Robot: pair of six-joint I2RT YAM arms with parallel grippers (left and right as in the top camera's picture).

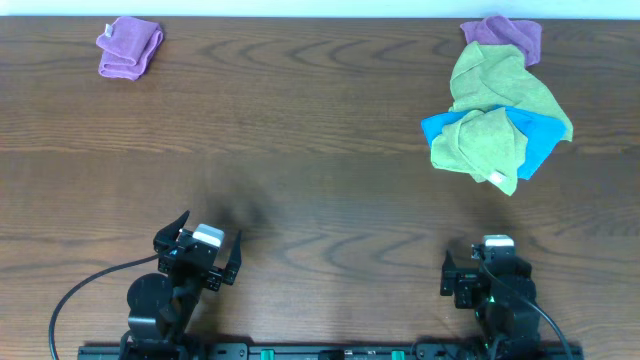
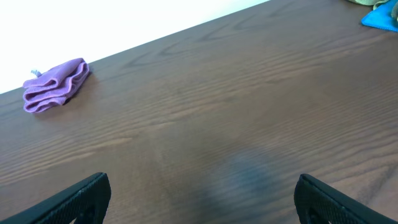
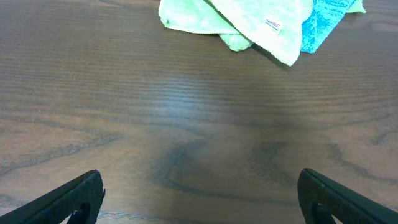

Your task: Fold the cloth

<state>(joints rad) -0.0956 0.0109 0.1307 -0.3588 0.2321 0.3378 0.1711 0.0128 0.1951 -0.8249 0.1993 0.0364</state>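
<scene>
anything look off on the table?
Yes: the right-side cloths sit in a crumpled heap. The lime-green cloth lies bunched on a blue cloth, overlapping a duller green cloth, with a purple cloth behind. The other purple cloth, far left, is folded.

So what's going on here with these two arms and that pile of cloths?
Nothing is being handled yet. Both arms sit at the near edge, left gripper and right gripper open and empty. The bright lime-green microfibre cloth with a white tag lies crumpled on a pile with a duller green cloth and a blue cloth at the far right, unfolded.
</scene>
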